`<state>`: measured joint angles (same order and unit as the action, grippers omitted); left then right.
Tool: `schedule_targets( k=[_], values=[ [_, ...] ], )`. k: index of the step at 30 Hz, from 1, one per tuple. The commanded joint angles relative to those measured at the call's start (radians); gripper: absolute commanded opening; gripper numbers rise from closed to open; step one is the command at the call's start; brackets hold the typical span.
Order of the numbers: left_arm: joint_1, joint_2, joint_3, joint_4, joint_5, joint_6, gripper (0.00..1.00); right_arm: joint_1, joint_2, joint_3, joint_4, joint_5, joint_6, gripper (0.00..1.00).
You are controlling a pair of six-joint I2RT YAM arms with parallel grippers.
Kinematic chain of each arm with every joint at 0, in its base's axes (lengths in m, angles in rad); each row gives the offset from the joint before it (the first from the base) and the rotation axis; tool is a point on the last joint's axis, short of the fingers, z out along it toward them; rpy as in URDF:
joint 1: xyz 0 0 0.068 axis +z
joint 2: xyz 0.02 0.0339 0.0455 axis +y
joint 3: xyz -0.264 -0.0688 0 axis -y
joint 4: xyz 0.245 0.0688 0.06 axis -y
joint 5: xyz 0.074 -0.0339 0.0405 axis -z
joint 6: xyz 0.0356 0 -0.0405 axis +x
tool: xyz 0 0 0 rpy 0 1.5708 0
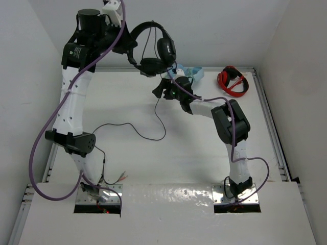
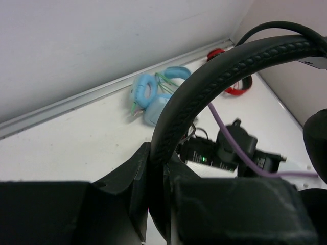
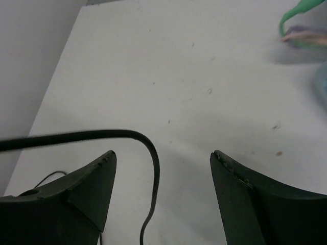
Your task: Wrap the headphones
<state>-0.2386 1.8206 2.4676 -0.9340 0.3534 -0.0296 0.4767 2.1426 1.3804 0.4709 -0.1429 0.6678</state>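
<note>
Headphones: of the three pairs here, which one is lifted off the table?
The black pair, clamped in the left gripper and hanging in the air. The light-blue pair and the red pair lie on the table.

Loose cable point(image 1: 127, 126) across mid-table (blue headphones point(image 2: 156, 108) behind)

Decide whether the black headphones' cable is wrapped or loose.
Loose: the cable trails from the raised headphones down across the table.
</note>
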Motion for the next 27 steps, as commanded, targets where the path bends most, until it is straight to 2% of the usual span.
schedule_targets(
  k=[1, 3, 7, 10, 12, 13, 14, 16, 17, 21, 22, 24, 27],
  values=[
    [0.062, 0.006, 0.037, 0.106, 0.007, -0.140, 0.00, 0.048, 0.002, -0.003, 0.121, -0.017, 0.081, 0.73],
    [0.090, 0.012, 0.037, 0.124, 0.009, -0.159, 0.00, 0.085, 0.002, -0.029, 0.083, 0.018, 0.049, 0.71],
    [0.128, 0.019, 0.037, 0.141, -0.001, -0.214, 0.00, 0.118, 0.019, -0.052, 0.017, 0.123, 0.059, 0.60],
    [0.140, 0.022, 0.039, 0.138, -0.005, -0.230, 0.00, 0.158, 0.072, 0.015, -0.081, 0.132, 0.052, 0.61],
    [0.142, 0.020, 0.034, 0.126, -0.062, -0.225, 0.00, 0.198, 0.112, 0.067, -0.133, 0.126, 0.029, 0.57],
    [0.147, 0.020, 0.030, 0.121, -0.114, -0.225, 0.00, 0.209, 0.122, 0.078, -0.147, 0.123, 0.024, 0.52],
    [0.150, 0.014, 0.022, 0.123, -0.141, -0.224, 0.00, 0.230, 0.126, 0.086, -0.159, 0.120, 0.018, 0.33],
    [0.169, 0.014, -0.001, 0.132, -0.230, -0.234, 0.00, 0.244, 0.128, 0.083, -0.186, 0.109, 0.012, 0.08],
    [0.183, 0.017, -0.007, 0.135, -0.244, -0.242, 0.00, 0.252, 0.123, 0.077, -0.195, 0.100, 0.013, 0.00],
    [0.237, 0.026, -0.051, 0.191, -0.352, -0.228, 0.00, 0.261, 0.056, -0.004, -0.258, 0.010, -0.052, 0.00],
    [0.239, 0.034, -0.070, 0.225, -0.440, -0.216, 0.00, 0.264, 0.009, -0.030, -0.264, -0.009, -0.072, 0.00],
    [0.271, 0.042, -0.090, 0.270, -0.503, -0.204, 0.00, 0.270, -0.041, -0.108, -0.276, -0.014, -0.122, 0.00],
    [0.317, 0.060, -0.110, 0.300, -0.484, -0.269, 0.00, 0.295, -0.099, -0.161, -0.304, -0.053, -0.175, 0.00]
  ],
)
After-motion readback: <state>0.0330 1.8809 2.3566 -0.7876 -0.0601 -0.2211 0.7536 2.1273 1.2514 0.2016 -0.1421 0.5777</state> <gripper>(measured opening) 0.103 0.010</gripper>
